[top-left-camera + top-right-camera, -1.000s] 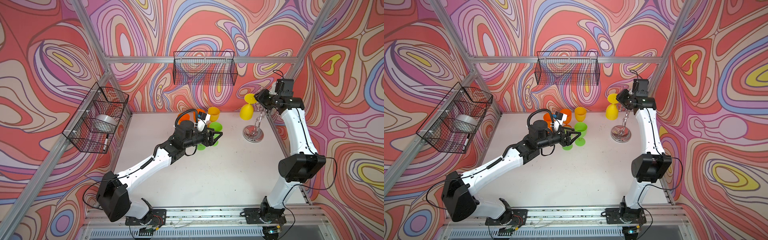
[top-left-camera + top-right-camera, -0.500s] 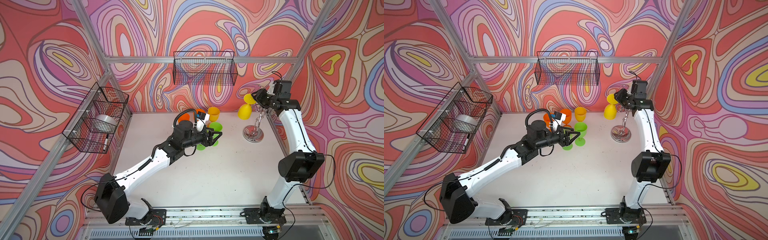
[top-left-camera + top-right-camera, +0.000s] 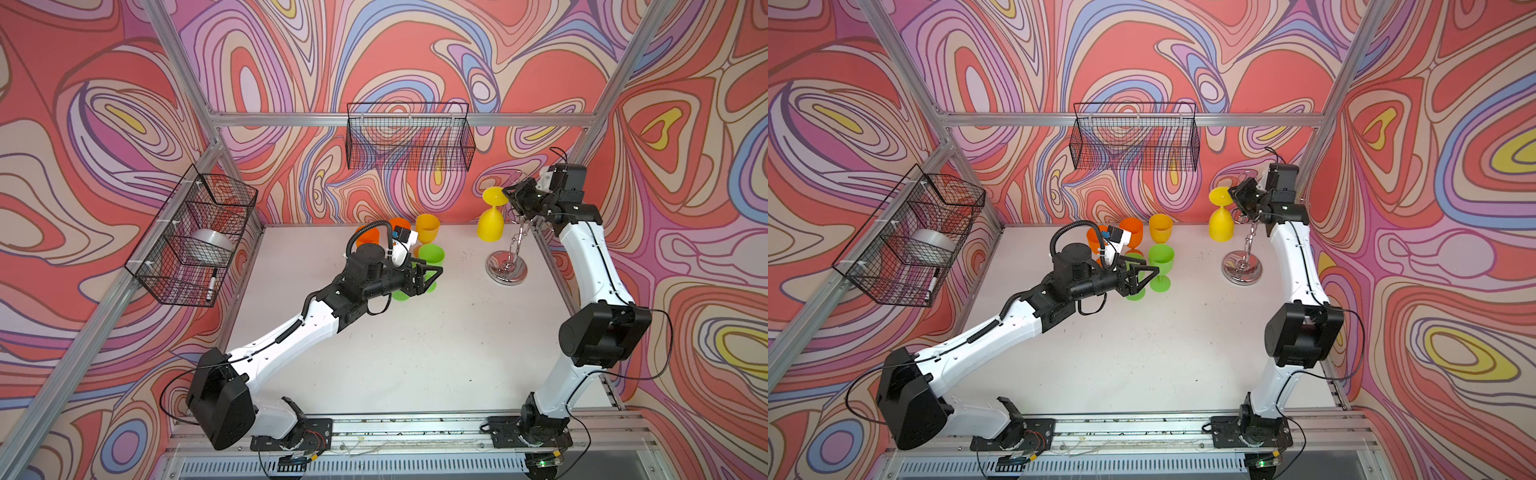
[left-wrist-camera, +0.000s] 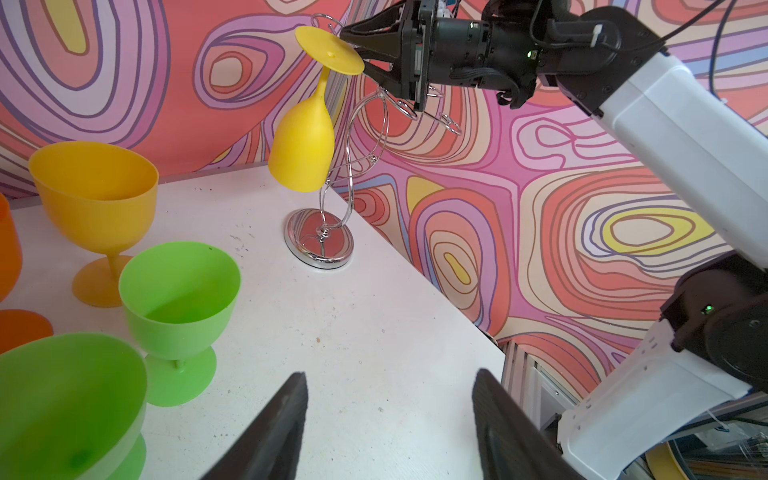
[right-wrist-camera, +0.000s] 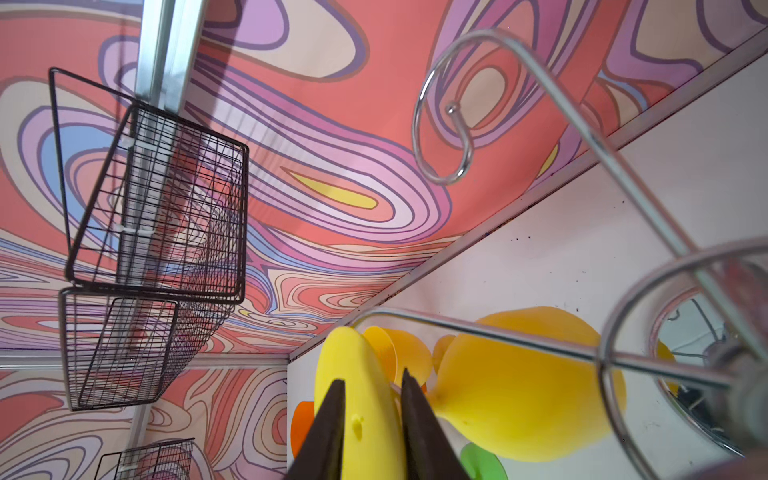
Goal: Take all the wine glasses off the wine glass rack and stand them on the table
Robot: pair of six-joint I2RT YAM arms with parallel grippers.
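— How is the wine glass (image 3: 490, 226) to be described?

— A plain yellow one, opaque and matte, is seen hanging upside down: round flat foot uppermost, slim stem, tulip-shaped bowl with its mouth turned toward the table (image 3: 415, 353). It is tilted, the foot leaning toward the arm on the right (a small nub is seen at the foot's centre in the right wrist view).

— And where is it found?

— At the back right of the table, beside the looped top arms of the wine glass rack (image 3: 507, 270). In both top views the bowl is seen above and just left of the rack's mirrored round base. Whether the foot is borne by the wire cannot be told.

— How is the right gripper (image 5: 372, 376) set?

— Its jaws are drawn narrow and still closing on the rim of the yellow foot, one finger on each face of the disc.

— And the left gripper (image 4: 390, 372)?

— It is held spread, with nothing between its fingers, high over the table beside two green glasses (image 4: 178, 291), well apart from the rack.
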